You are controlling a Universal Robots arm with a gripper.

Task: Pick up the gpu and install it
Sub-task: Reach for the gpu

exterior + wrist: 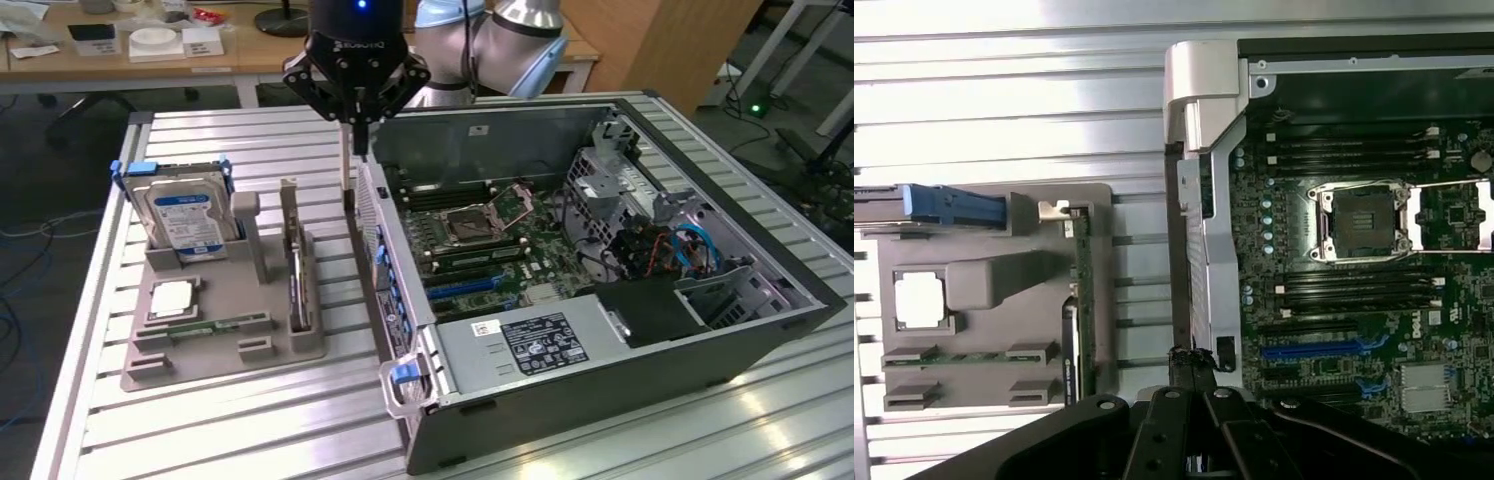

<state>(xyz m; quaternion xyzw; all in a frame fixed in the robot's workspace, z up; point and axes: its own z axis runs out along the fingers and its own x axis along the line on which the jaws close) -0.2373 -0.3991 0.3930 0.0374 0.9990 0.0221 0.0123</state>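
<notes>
Hovering upper-middle of exterior view, my claw [351, 198] pinched together, empty | gpu [295, 265] standing edgewise in tray [200, 352], seemingly for top-gripping.

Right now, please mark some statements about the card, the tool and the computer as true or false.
1. The graphics card stands on edge in the grey tray. True.
2. The tool holds the graphics card. False: the shut tool hangs between the tray and the computer case, apart from the card.
3. The hard drive lies inside the computer case. False: it stands upright in the tray.
4. The computer case is open, its main board showing. True.
</notes>
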